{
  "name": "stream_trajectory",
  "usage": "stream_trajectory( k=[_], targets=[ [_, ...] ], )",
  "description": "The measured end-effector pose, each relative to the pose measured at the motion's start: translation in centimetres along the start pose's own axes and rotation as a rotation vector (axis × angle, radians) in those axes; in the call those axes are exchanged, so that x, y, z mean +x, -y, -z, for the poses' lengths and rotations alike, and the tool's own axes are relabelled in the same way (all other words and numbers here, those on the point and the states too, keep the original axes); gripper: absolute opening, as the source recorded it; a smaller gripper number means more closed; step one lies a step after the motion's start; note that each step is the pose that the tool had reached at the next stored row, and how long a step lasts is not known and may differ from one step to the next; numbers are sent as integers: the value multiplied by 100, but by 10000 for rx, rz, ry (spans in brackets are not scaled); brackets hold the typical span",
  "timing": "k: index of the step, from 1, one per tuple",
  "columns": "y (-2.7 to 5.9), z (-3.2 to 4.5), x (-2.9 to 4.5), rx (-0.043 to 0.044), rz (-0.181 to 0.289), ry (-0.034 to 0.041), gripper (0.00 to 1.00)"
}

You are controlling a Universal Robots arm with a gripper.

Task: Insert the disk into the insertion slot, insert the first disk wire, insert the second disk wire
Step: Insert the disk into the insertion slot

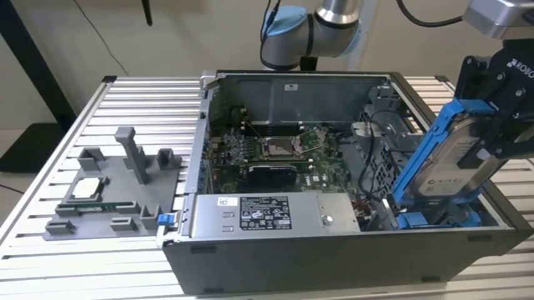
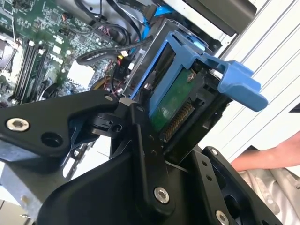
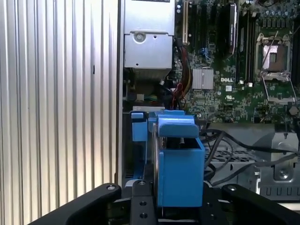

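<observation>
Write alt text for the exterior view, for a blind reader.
The gripper holds the disk, tilted in its blue frame, over the open computer case at the exterior view's right. A grey fixture lies on the slatted table at that view's left.

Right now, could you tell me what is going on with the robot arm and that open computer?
The arm's gripper is clamped on the disk, a silver drive in a blue carrier frame. It holds the disk steeply tilted over the exterior view's right end of the open computer case. The disk's lower end reaches down into the case next to another blue-fronted carrier, and it is not seated flat yet. A person's arm is close by, seen in the second wrist view.
</observation>
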State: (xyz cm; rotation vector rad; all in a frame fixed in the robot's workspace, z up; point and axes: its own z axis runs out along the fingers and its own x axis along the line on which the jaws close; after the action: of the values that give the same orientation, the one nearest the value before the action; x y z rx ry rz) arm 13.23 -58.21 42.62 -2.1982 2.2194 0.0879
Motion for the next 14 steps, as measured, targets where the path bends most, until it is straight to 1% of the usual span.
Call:
stream_trajectory(
  k=[9, 14],
  targets=[
    [47, -115, 6, 0, -1, -1, 0],
    [53, -168, 5, 0, -2, 0, 0]
  ],
)
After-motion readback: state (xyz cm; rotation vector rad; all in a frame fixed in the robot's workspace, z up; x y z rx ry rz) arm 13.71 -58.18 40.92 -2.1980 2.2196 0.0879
